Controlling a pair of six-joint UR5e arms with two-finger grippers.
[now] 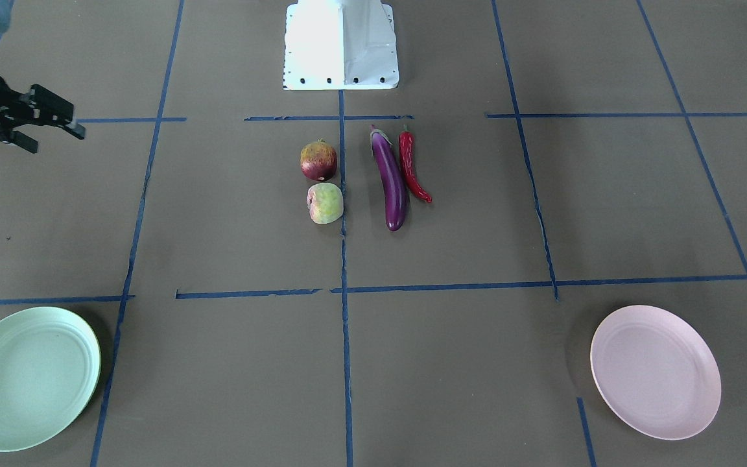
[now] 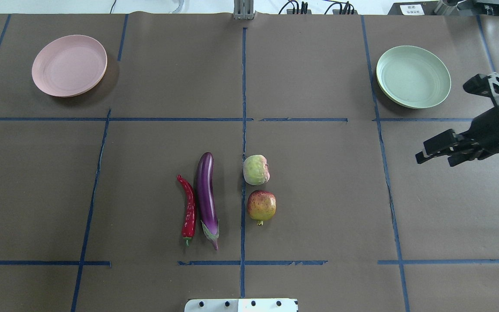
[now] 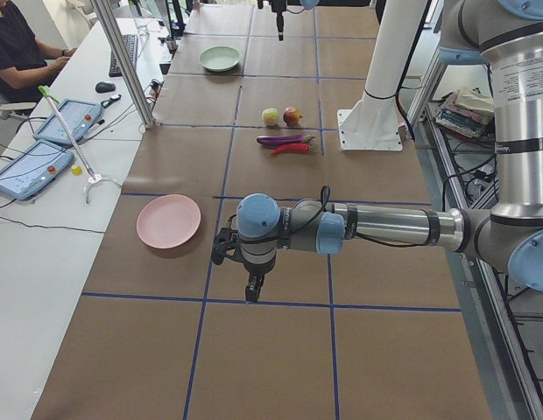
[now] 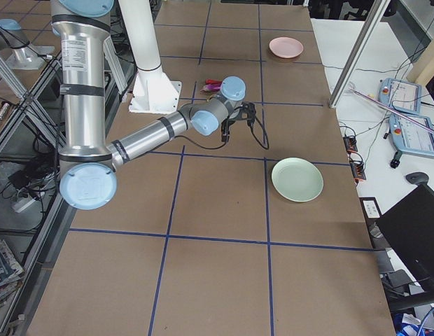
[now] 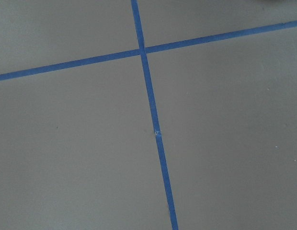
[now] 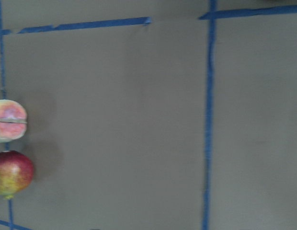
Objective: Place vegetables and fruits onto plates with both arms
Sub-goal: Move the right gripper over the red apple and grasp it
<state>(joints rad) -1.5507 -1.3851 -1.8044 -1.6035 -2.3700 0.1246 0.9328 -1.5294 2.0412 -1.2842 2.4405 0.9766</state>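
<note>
On my far left, at the bench's (image 2: 319, 195) far edge, sits the pink plate (image 2: 69, 65). My left gripper (image 3: 252, 287) shows only in the side view, hanging well above a blue tape line near that plate. From there I cannot tell whether its fingers are apart or together. Its wrist camera shows only brown cover and crossed tape. In the middle of the bench, close to my base, the red chili (image 2: 189, 212) lies just beside the purple eggplant (image 2: 206, 199) on its left, both running lengthwise with stems toward me. Across the centre tape line the pale green fruit (image 2: 256, 170) sits just beyond the pomegranate (image 2: 261, 206), the two close together. All four rest on the bench, well apart from both plates. Further right, at the far edge, is the mint green plate (image 2: 413, 82). My right gripper (image 2: 433, 160) hangs above the bench on the near side of that plate, its fingers spread and holding nothing, pointing toward the fruit.
</note>
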